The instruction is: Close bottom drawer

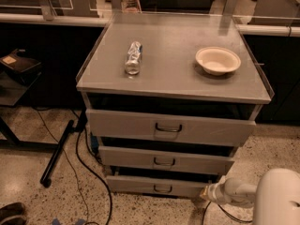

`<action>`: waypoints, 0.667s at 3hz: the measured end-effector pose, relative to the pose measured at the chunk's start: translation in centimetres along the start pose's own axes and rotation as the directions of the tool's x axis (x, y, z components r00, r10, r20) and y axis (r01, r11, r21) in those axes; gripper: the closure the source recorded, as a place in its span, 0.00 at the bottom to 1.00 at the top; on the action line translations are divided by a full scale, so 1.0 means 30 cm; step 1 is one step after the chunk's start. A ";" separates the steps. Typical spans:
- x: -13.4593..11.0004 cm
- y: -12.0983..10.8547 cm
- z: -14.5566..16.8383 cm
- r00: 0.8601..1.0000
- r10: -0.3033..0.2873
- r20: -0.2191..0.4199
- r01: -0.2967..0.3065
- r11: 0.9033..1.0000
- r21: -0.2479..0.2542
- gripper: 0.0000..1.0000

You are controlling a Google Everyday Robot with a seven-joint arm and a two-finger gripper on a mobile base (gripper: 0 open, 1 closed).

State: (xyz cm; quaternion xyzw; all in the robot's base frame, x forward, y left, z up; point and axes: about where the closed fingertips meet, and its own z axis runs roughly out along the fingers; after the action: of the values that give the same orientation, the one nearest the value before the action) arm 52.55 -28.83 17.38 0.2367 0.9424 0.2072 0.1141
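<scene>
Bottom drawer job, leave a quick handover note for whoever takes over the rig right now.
Gripper: low at the bottom drawer's right front corner; nothing visibly held.
Bottom drawer: pushed most of the way in, front panel sitting only slightly proud, a dark gap showing above it.
Middle drawer and top drawer also stand out a little.
Done: most of the closing push.
Left: press the bottom drawer fully home.
</scene>
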 end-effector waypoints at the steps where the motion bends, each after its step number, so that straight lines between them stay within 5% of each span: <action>1: -0.089 0.019 0.049 0.995 0.061 0.076 -0.061 0.998 -0.003 1.00; 2: -0.135 0.021 0.078 0.988 0.100 0.119 -0.100 0.995 -0.005 1.00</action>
State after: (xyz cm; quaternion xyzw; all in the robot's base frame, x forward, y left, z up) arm 57.02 -29.53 16.06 0.2955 0.9209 0.1979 0.1595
